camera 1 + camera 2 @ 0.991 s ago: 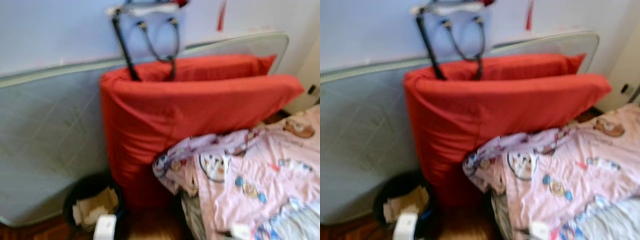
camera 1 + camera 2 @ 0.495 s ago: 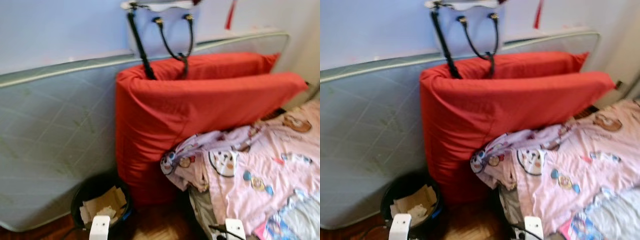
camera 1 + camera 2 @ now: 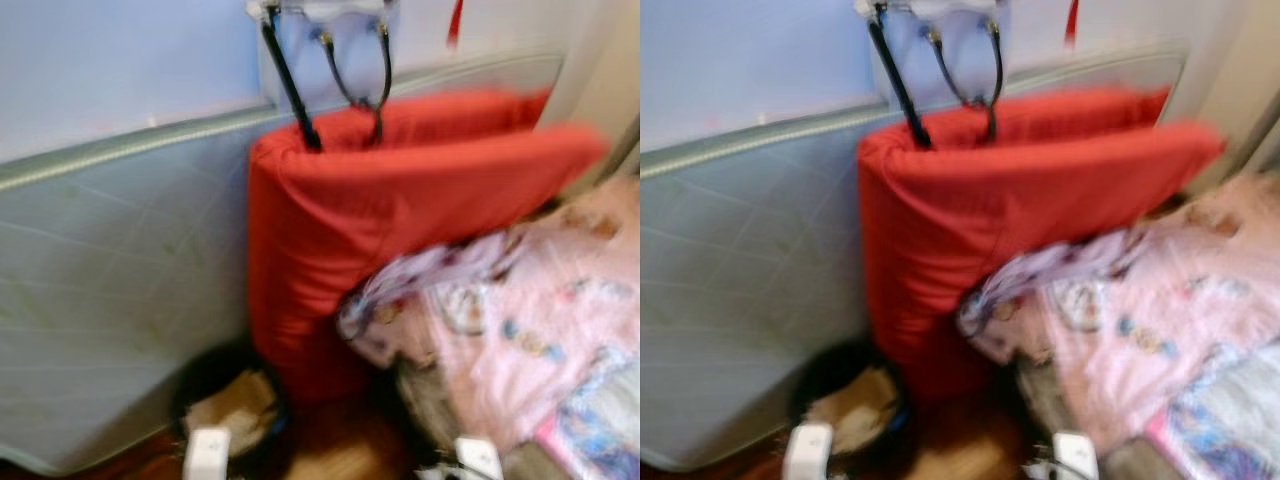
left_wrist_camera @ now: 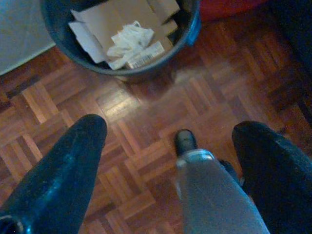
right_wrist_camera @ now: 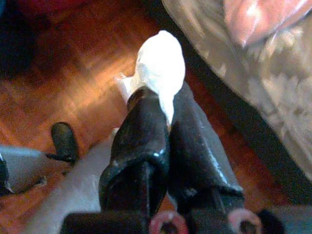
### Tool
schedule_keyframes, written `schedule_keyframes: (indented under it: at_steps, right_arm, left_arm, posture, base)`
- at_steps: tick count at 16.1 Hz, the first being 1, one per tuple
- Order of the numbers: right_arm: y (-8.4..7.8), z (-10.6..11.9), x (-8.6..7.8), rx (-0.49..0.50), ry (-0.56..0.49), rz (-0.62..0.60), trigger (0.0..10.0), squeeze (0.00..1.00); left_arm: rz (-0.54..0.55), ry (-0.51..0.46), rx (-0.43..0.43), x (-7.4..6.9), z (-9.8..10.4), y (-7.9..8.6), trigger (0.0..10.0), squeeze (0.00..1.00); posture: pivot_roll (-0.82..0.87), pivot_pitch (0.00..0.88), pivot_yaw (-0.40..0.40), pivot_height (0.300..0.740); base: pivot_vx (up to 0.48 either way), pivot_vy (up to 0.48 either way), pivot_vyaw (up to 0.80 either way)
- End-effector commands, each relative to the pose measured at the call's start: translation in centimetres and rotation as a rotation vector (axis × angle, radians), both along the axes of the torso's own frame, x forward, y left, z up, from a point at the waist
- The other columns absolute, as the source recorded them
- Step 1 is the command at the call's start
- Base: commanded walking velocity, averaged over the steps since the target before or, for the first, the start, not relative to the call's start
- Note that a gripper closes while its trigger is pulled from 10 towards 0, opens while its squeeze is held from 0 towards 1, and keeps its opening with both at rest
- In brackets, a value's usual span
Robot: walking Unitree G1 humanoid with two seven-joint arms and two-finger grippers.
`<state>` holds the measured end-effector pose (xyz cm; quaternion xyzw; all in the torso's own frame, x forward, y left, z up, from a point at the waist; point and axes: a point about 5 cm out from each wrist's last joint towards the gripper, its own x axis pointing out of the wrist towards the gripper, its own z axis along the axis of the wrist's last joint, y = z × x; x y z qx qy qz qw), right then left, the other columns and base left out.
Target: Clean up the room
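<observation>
Carrying a crumpled white tissue [image 5: 161,68] pinched between its closed fingers, the right gripper [image 5: 163,114] hangs low over the wooden floor [image 4: 146,146] beside the bed with the pink blanket [image 3: 540,330], while the left gripper [image 4: 168,161] hangs with its fingers spread wide apart and empty, close to the dark trash bin [image 4: 122,68] full of cardboard and paper. The step in hand seems to be the delivery of the tissue, so the next move calls for bringing the right gripper above the bin opening before letting go. Compared with half a second ago, the head view has shifted and is more blurred, so the red mattress [image 3: 400,220] sits further to the right, which is the camera moving.
</observation>
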<state>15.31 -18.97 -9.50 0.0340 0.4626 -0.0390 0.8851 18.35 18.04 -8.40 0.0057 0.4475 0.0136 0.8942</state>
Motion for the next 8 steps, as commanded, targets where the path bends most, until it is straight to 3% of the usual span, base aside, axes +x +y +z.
schedule_keyframes:
  at_steps: [1,8]
  right_arm:
    - [0.44,0.13,0.46,0.012,-0.012,0.000,10.0,0.00]
    - [0.46,0.12,0.44,0.010,-0.010,0.000,10.0,0.00]
  left_arm:
    - [0.001,0.013,0.021,-0.18,-0.03,0.69,10.0,0.00]
    - [0.002,0.014,0.022,-0.26,-0.06,0.76,10.0,0.00]
  posture:
    - [-0.08,0.000,-0.014,0.740]
    - [-0.08,0.000,-0.015,0.740]
  base:
    - [0.000,0.326,0.00]
    - [0.000,0.327,0.00]
